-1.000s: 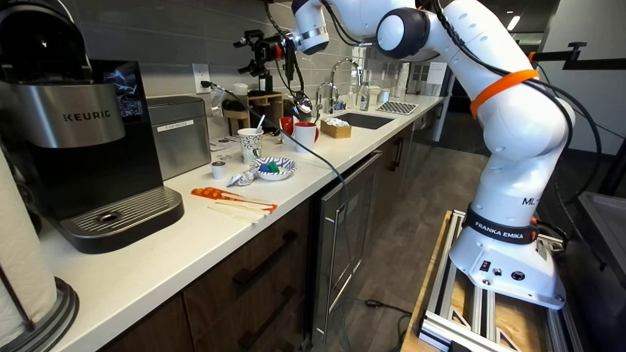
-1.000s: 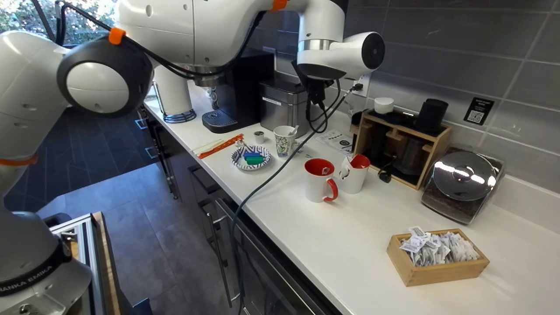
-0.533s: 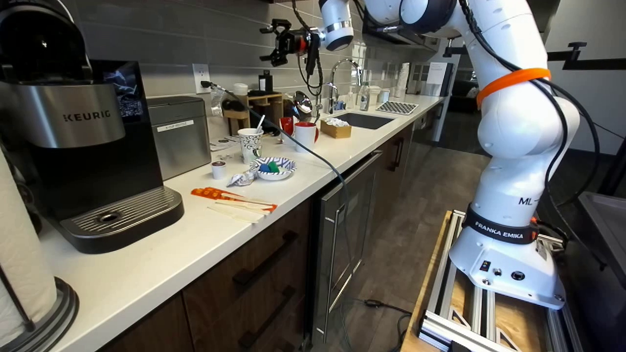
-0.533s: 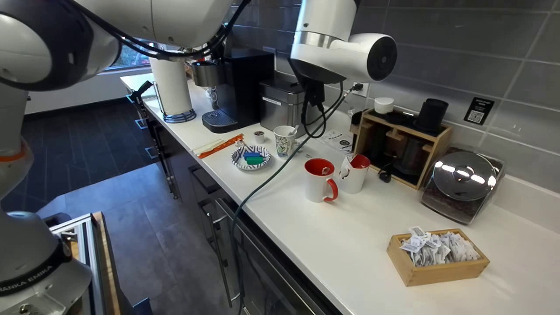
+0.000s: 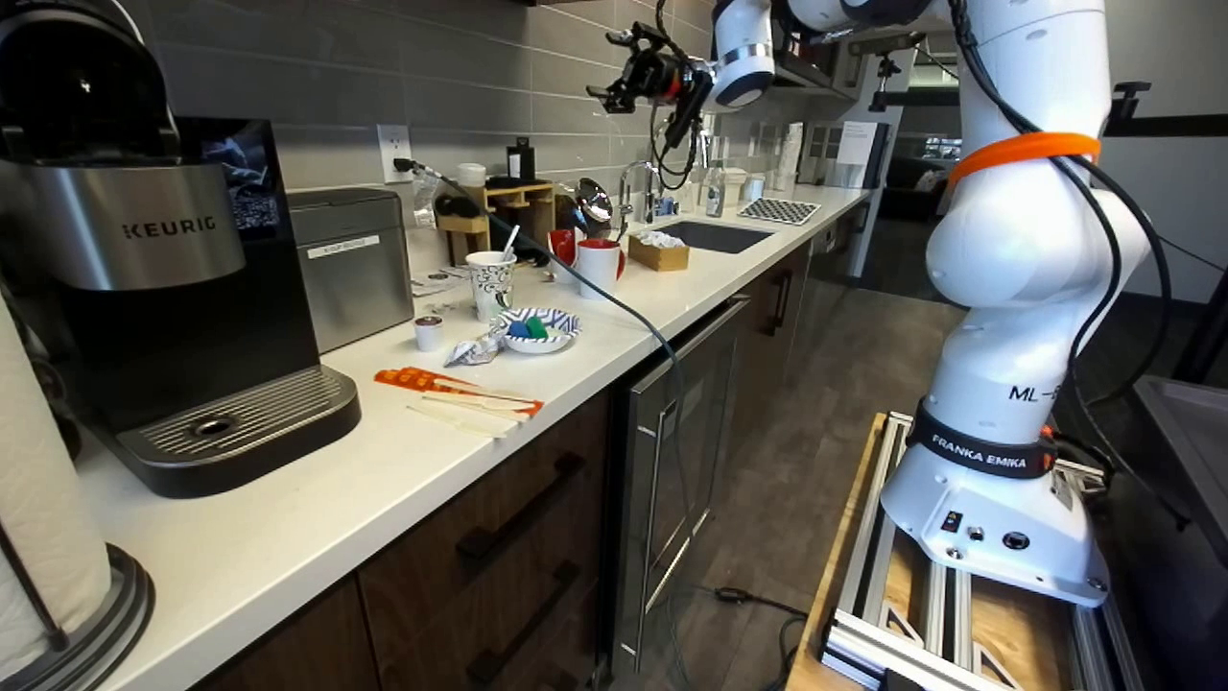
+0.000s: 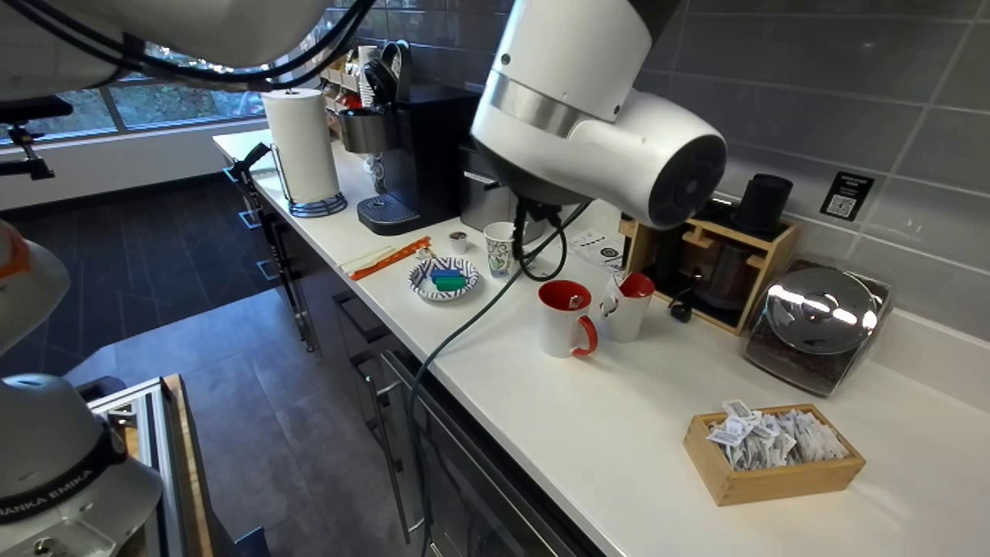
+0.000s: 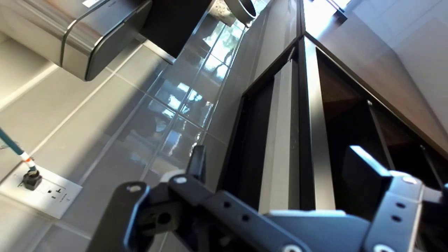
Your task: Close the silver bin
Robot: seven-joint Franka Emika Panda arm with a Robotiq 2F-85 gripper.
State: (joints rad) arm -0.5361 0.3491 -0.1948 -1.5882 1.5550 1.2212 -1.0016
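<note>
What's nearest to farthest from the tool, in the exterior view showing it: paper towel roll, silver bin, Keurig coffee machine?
1. Silver bin: below and left of the tool in that view.
2. Keurig coffee machine: farther left, beside the bin.
3. Paper towel roll: at the left edge.

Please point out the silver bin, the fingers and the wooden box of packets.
Silver bin [image 5: 361, 288]: in an exterior view, on its flat grey side.
Fingers [image 7: 198, 162]: in the wrist view, on the tip of one.
Wooden box of packets [image 6: 789, 486]: in an exterior view, on its long outer wall.

The coffee machine [image 5: 187, 321] flanks the silver bin [image 5: 357, 276], with room above.
</note>
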